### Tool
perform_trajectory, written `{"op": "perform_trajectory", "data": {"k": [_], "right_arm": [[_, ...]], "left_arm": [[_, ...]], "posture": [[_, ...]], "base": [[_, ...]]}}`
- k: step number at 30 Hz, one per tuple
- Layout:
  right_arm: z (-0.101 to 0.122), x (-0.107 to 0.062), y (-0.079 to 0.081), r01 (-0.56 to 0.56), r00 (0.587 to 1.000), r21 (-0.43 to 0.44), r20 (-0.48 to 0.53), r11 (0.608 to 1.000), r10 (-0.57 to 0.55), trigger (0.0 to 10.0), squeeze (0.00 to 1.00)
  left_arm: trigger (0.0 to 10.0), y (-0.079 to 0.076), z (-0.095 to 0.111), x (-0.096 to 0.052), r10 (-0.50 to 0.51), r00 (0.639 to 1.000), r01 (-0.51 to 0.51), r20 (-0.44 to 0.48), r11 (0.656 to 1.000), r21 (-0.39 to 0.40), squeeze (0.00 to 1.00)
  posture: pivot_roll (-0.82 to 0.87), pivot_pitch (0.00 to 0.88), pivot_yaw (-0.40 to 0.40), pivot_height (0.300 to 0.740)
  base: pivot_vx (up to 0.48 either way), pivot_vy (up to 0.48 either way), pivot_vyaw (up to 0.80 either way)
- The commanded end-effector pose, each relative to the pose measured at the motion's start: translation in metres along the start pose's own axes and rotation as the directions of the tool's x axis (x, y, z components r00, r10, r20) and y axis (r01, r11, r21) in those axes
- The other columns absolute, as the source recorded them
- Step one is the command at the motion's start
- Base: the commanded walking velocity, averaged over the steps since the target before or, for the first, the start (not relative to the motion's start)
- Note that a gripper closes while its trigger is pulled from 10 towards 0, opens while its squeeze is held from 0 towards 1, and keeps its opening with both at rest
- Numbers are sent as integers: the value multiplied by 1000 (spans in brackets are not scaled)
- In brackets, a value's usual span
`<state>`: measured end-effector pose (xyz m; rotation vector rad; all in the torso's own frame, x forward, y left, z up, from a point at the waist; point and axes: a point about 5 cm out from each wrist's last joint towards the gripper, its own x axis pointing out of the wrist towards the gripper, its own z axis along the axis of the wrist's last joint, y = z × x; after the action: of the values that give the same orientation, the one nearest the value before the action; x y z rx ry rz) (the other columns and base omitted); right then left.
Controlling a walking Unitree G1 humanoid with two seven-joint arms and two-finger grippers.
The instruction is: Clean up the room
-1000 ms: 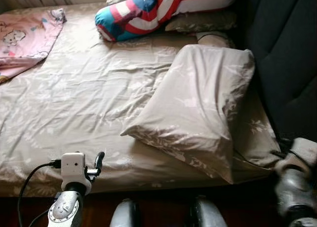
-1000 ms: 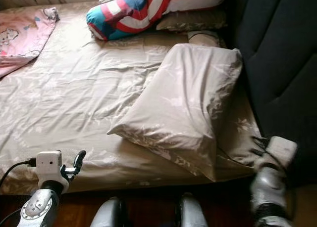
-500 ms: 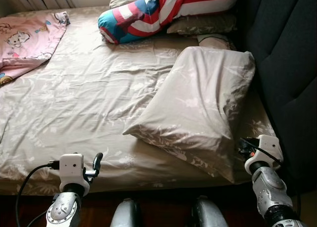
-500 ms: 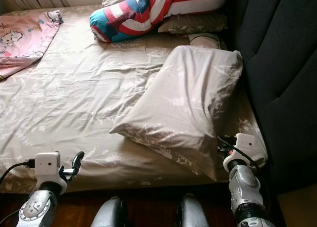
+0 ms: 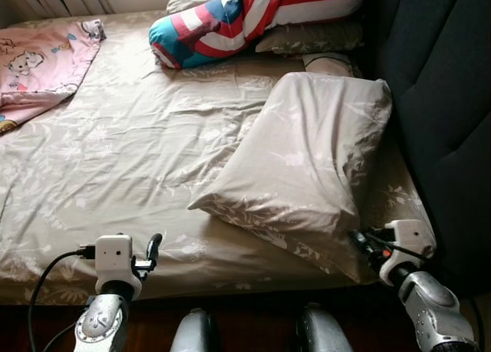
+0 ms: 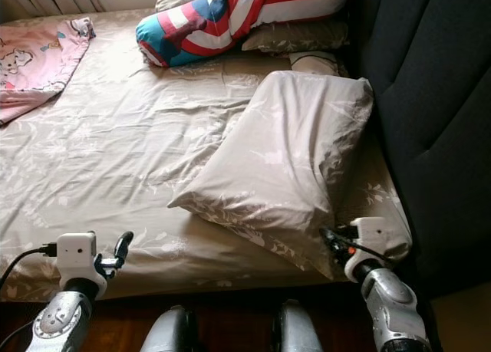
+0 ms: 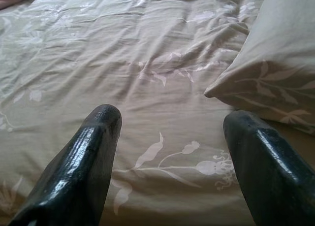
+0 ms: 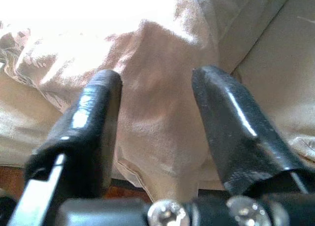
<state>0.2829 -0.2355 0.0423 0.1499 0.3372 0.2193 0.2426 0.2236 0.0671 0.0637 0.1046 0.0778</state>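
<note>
A beige flower-print pillow lies askew on the right side of the bed, over a matching sheet. My right gripper is at the pillow's near right corner. In the right wrist view its fingers stand open with the pillow corner in the gap between them, not pinched. My left gripper hovers over the bed's front edge, left of the pillow. It is open, with only sheet ahead and the pillow's left tip off to one side.
A red, white and blue striped bolster and more pillows lie at the head of the bed. A pink cartoon blanket covers the far left. A dark padded headboard runs along the right. My legs stand on dark floor.
My right arm has swung in from the far right, and its open gripper now straddles the pillow's near corner. The left arm has stayed put. The camera shifted slightly.
</note>
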Motion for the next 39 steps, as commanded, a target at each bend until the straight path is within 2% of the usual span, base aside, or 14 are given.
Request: {"op": "perform_trajectory", "data": {"k": [1, 8, 9, 14, 17, 18, 19, 20, 27, 29, 35, 36, 39], "right_arm": [[-1, 0, 3, -9, 1000, 11, -17, 1000, 9, 10000, 1000], [-8, 16, 18, -5, 997, -23, -76, 1000, 3, 10000, 1000], [-9, 24, 24, 15, 996, -11, -84, 1000, -16, 10000, 1000], [-7, 39, 38, 33, 995, -36, -97, 999, -36, 10000, 1000], [-9, 46, 46, 37, 991, -78, -128, 996, -47, 10000, 1000], [-9, 48, 47, 50, 988, -89, -138, 995, -62, 10000, 827], [-9, 48, 47, 50, 988, -89, -138, 995, -62, 10000, 827], [-7, 53, 49, 77, 985, -105, -148, 991, -92, 10000, 0], [2, 57, 41, 184, 964, -192, -158, 964, -216, 10000, 0], [2, 56, 39, 200, 960, -185, -159, 962, -231, 10000, 0], [-17, 49, 33, 246, 934, -163, -223, 955, -279, 10000, 0], [-23, 44, 28, 295, 913, -171, -240, 940, -330, 10000, 0], [-32, 39, 23, 363, 881, -159, -262, 918, -393, 10000, 0]], "left_arm": [[10000, 2, -6, -3, 11, 1000, -11, -18, 1000, 4, 0], [10000, 3, -8, -6, 16, 1000, -16, -23, 1000, 4, 0], [10000, 2, -8, -7, 12, 1000, -12, -23, 1000, 5, 0], [10000, 1, -6, -8, 9, 1000, -9, -18, 1000, 5, 0], [10000, 3, -5, -12, 7, 1000, -7, -18, 1000, 8, 0], [10000, 3, -5, -12, 7, 1000, -7, -21, 1000, 10, 0], [10000, 3, -5, -12, 7, 1000, -7, -21, 1000, 10, 0], [10000, 3, -6, -14, 8, 1000, -8, -24, 1000, 12, 0], [10000, 3, -6, -17, 8, 1000, -7, -30, 1000, 14, 0], [10000, 3, -6, -17, 7, 999, -6, -31, 1000, 14, 0], [10000, 2, -5, -18, -2, 999, 2, -34, 1000, 12, 0], [10000, 2, -5, -19, -3, 999, 3, -35, 1000, 13, 0], [10000, 4, -5, -20, -4, 999, 5, -36, 1000, 15, 0]], "posture": [[-11, 187, 45, 647], [-12, 199, 47, 647], [-4, 207, 51, 647], [17, 222, 53, 647], [24, 236, 53, 647], [24, 236, 53, 647], [24, 236, 53, 647], [31, 245, 55, 647], [39, 248, 53, 647], [34, 244, 52, 647], [36, 243, 58, 647], [40, 241, 59, 647], [43, 241, 62, 647]], "base": [[0, 0, 0], [0, 0, 0], [0, 0, 0], [0, 0, 0], [0, 0, 0], [0, 0, 0], [0, 0, 0], [0, 0, 0], [0, 0, 0], [0, 0, 0], [0, 0, 0], [0, 0, 0], [0, 0, 0]]}}
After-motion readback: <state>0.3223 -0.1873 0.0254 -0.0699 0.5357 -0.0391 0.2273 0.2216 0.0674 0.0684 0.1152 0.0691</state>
